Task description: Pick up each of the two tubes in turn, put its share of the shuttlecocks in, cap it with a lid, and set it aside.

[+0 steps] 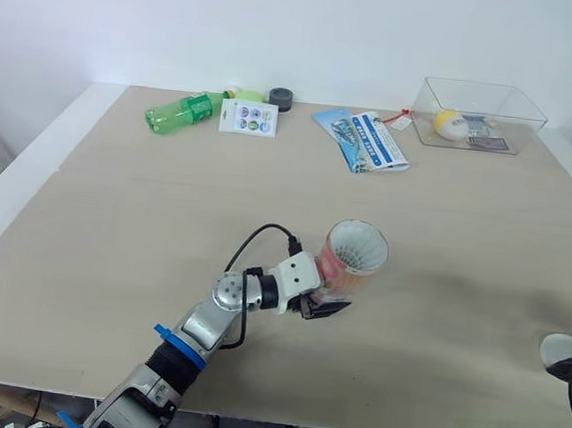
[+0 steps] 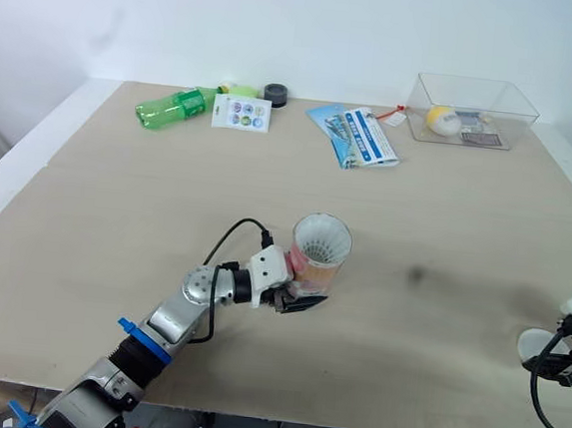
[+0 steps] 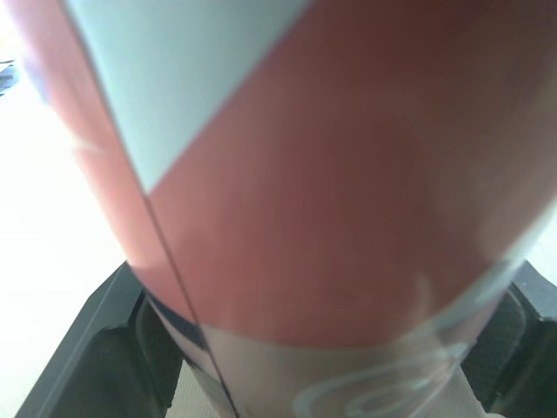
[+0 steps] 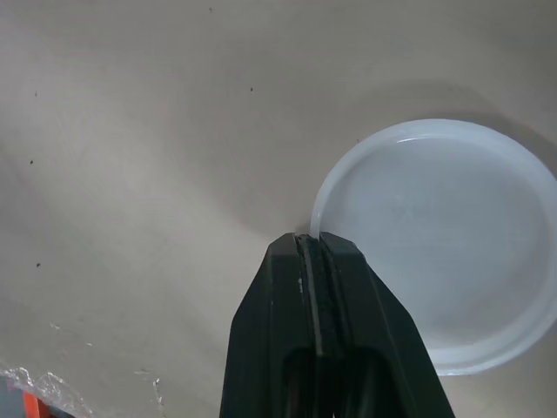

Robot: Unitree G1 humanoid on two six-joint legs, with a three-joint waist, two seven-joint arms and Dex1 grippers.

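A red and white tube (image 1: 350, 264) is held tilted just above the table in my left gripper (image 1: 325, 300), which is shut on its lower body; its open mouth (image 1: 357, 245) faces up and shows a white ribbed inside. In the left wrist view the tube (image 3: 296, 192) stands between the two black fingers (image 3: 91, 353). At the table's near right edge lies a translucent white lid (image 4: 444, 248), and my right gripper (image 4: 315, 244) is shut on its rim. The same lid (image 2: 535, 344) and right gripper (image 2: 551, 365) appear in the eye views.
Along the far edge lie a green bottle (image 1: 183, 112), a sticker card (image 1: 248, 117), a black roll (image 1: 281, 98), and a blue leaflet (image 1: 368, 141). A clear box (image 1: 480, 119) holding a yellowish ball (image 1: 449, 124) stands far right.
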